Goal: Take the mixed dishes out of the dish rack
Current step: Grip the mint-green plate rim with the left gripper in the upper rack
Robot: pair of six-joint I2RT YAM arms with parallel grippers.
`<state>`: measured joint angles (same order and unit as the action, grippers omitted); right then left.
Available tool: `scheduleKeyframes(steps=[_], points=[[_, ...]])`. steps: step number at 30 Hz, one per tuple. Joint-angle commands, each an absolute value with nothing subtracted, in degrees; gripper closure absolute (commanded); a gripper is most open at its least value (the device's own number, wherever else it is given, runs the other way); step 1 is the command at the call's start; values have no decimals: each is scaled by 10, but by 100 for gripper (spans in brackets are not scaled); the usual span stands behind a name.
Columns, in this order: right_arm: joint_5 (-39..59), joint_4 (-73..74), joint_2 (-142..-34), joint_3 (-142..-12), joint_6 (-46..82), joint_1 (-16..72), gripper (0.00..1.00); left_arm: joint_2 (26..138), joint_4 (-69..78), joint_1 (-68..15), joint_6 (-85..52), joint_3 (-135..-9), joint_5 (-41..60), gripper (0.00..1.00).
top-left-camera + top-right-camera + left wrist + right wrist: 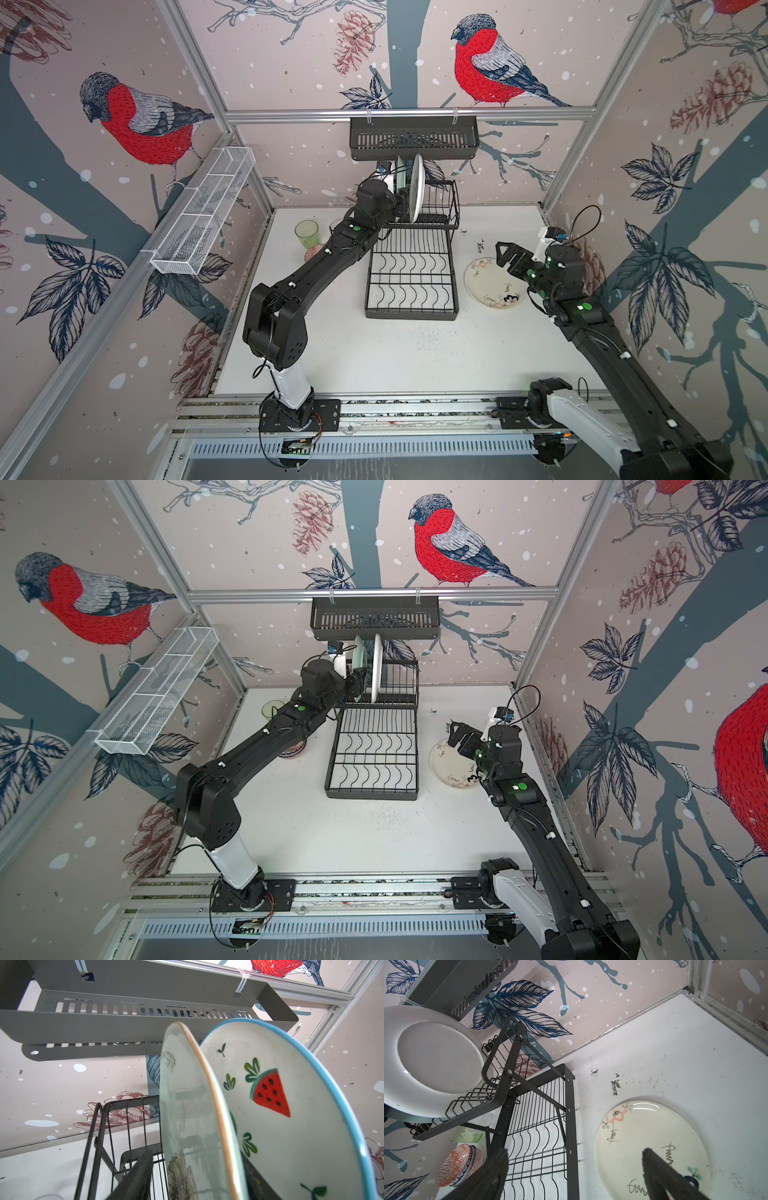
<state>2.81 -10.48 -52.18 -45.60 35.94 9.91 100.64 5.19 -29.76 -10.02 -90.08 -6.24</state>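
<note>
Currently, toward the white table's (415, 357) far-left corner stand a translucent green tumbler (306, 235) and a stack of small orange-and-blue patterned bowls (455, 1165), both off the black 2-tier wire dish rack (411, 315). The rack's flat lower grid holds nothing. Its slotted upper holder keeps 2 plates upright: a pale mint glazed plate with a flower (187, 1105) and a white, blue-rimmed watermelon plate (291, 1126). The left gripper (196, 1153) straddles the mint plate's rim, 1 finger on each face; they are closing but do not pinch yet. That plate looks stiff, heavy, slick and breakable, so a deep rim hold suits it. Near the table's right edge a cream flowered plate (489, 286) lies flat, with the right gripper (500, 254) spread wide above it.
</note>
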Motion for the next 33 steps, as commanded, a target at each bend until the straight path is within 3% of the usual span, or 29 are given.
scheduleKeyframes(steps=[1, 7, 10, 25, 28, 33], points=[[28, -93, -521, -455, 364, 99, 0, 1010, 54, -298, -89, -905, -74, 47], [19, -98, -517, -452, 361, 98, 0, 1015, 55, -300, -87, -911, -71, 56], [15, -98, -516, -450, 361, 99, 0, 1021, 46, -299, -86, -926, -67, 72], [15, -97, -512, -436, 360, 93, 0, 1026, 54, -299, -81, -933, -77, 75], [15, -97, -512, -433, 362, 91, 0, 1029, 61, -299, -75, -934, -72, 98], [17, -98, -510, -429, 360, 88, 0, 1036, 68, -299, -65, -941, -75, 100]])
